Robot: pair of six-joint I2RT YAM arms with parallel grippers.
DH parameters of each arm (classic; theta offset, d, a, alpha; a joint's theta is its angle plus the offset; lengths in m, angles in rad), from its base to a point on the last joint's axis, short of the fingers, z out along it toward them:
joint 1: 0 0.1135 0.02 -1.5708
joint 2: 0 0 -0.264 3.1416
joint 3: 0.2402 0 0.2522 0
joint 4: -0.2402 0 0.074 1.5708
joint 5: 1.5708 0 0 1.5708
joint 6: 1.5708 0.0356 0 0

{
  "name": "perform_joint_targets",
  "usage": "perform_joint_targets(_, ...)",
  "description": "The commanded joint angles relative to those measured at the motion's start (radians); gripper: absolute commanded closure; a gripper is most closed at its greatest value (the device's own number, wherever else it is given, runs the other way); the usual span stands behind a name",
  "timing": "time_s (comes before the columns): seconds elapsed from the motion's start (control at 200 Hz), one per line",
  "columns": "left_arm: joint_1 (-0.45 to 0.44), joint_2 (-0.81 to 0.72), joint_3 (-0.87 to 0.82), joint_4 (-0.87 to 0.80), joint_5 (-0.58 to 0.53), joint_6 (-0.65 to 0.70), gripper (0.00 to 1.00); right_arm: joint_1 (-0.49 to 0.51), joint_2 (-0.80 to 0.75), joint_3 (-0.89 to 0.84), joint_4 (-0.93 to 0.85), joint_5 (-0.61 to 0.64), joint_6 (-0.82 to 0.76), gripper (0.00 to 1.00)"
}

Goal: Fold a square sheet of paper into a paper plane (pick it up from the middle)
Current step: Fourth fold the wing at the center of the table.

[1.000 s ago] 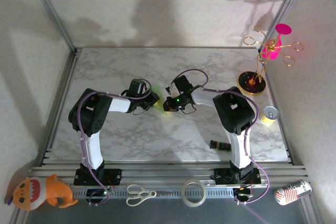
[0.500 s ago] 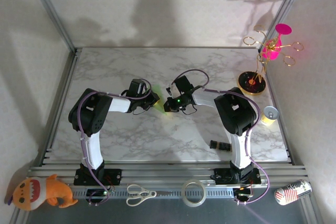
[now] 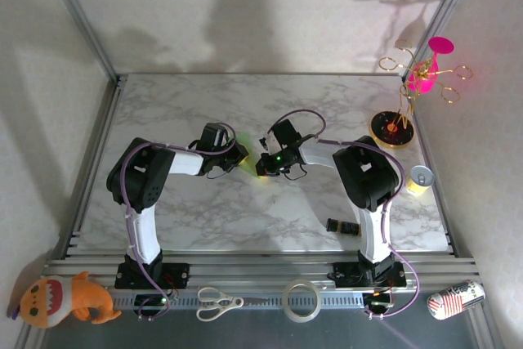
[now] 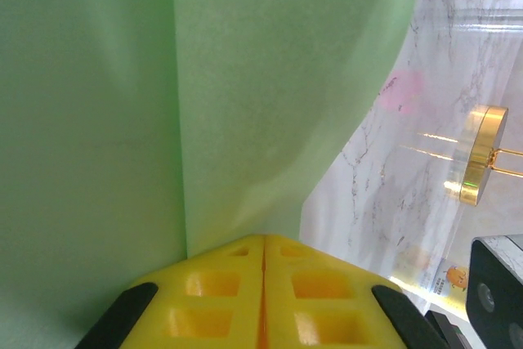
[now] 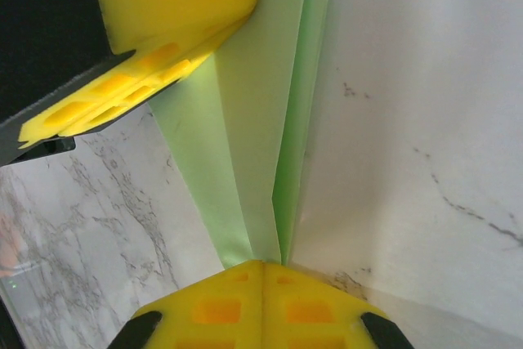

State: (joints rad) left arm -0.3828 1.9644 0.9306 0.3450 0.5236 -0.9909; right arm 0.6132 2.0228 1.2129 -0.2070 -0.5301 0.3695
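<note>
The light green sheet of paper [image 5: 265,145] is folded into a narrow, layered strip with long creases and is held above the marble table between both grippers. My right gripper [image 5: 263,264] is shut on its near end. The left gripper's yellow fingers [image 5: 167,14] clamp the far end in the right wrist view. In the left wrist view, my left gripper [image 4: 263,239] is shut on the paper [image 4: 270,79], which has a straight vertical crease. From above, the left gripper [image 3: 238,161] and right gripper [image 3: 260,166] nearly meet at mid-table, with a sliver of green paper [image 3: 248,163] between them.
A gold stand with a pink flower [image 3: 394,128] and a can [image 3: 419,177] sit at the table's right side. A small black block [image 3: 343,225] lies near the right arm's base. Scissors [image 3: 219,302], a tape roll [image 3: 301,300] and a plush toy [image 3: 65,300] rest on the front rail.
The right wrist has crept very slightly to the right. Both grips on the paper are unchanged.
</note>
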Motion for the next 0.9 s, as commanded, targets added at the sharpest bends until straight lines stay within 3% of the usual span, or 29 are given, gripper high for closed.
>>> perform_joint_targets(0.0, -0.002, 0.096, -0.032, -0.195, -0.131, 0.031, 0.92, 0.01, 0.037, -0.01, -0.1, 0.036, -0.014, 0.96)
perform_joint_targets(0.366, -0.002, 0.096, -0.038, -0.207, -0.142, 0.033, 0.92, 0.015, -0.056, -0.092, -0.147, -0.008, -0.03, 0.96)
perform_joint_targets(0.626, -0.003, 0.089, -0.036, -0.199, -0.126, 0.038, 0.92, 0.013, -0.122, -0.031, -0.061, -0.01, 0.0, 0.95)
perform_joint_targets(0.891, -0.01, 0.091, -0.024, -0.198, -0.115, 0.039, 0.92, 0.017, -0.034, 0.058, -0.035, -0.009, 0.012, 0.95)
